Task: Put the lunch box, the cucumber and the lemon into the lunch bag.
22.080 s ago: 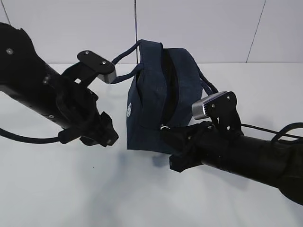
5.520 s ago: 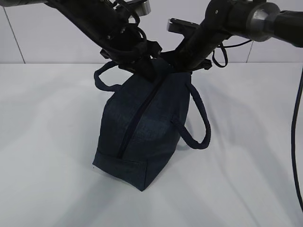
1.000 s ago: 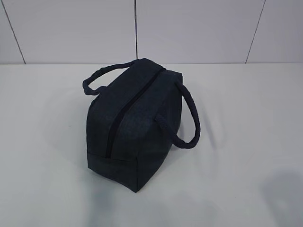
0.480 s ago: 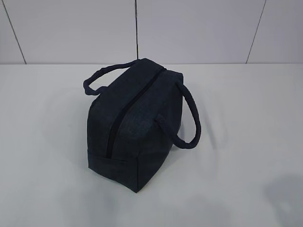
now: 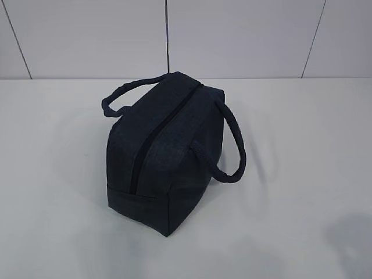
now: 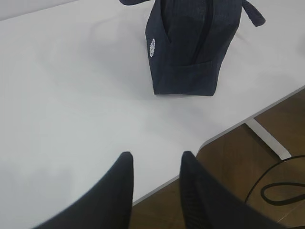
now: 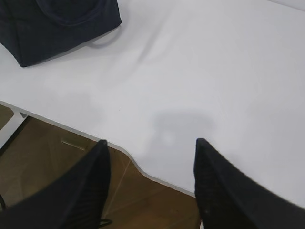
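The dark navy lunch bag (image 5: 165,151) stands on the white table (image 5: 302,145) with its top zipper closed and a loop handle on each side. It also shows in the left wrist view (image 6: 190,47) and at the top left of the right wrist view (image 7: 52,24). The lunch box, cucumber and lemon are out of view. My left gripper (image 6: 155,157) is open and empty, above the table's front edge, well back from the bag. My right gripper (image 7: 151,143) is open and empty over the table edge. Neither gripper shows in the exterior view.
The table's front edge (image 6: 228,131) has a notch, with brown floor (image 7: 57,167), a white table leg (image 6: 269,140) and a black cable (image 6: 281,191) below it. A white panelled wall (image 5: 232,35) stands behind the table.
None in the last second. Earlier both grippers were at the bag's top; they have since withdrawn out of the exterior view, and the bag's zipper is closed.
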Available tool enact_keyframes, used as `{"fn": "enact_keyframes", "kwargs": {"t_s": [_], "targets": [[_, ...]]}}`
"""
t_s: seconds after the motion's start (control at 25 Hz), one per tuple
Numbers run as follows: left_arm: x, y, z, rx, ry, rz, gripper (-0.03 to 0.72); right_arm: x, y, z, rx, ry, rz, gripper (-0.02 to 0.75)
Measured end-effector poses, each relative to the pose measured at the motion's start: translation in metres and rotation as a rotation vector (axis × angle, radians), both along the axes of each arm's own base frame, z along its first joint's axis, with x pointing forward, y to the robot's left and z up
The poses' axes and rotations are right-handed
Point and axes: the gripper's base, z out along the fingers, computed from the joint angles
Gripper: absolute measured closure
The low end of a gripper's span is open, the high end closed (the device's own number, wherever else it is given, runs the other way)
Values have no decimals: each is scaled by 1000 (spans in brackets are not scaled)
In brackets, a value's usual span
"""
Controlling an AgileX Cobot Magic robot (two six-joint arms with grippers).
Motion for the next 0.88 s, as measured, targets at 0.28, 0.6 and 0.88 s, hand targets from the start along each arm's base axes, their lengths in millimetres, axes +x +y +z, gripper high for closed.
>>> {"fn": "enact_keyframes", "kwargs": {"t_s": [0.28,0.6,0.88], "targets": [[1,-1,0,1,0,77,451,1,-3,0,-25,-8,-20,299],[3,-3,0,2,0,327,451,1,-3,0,-35,-12,-57,298],[3,-4,0,2,0,336,452,1,-3,1,-35,-13,-104,299]]}}
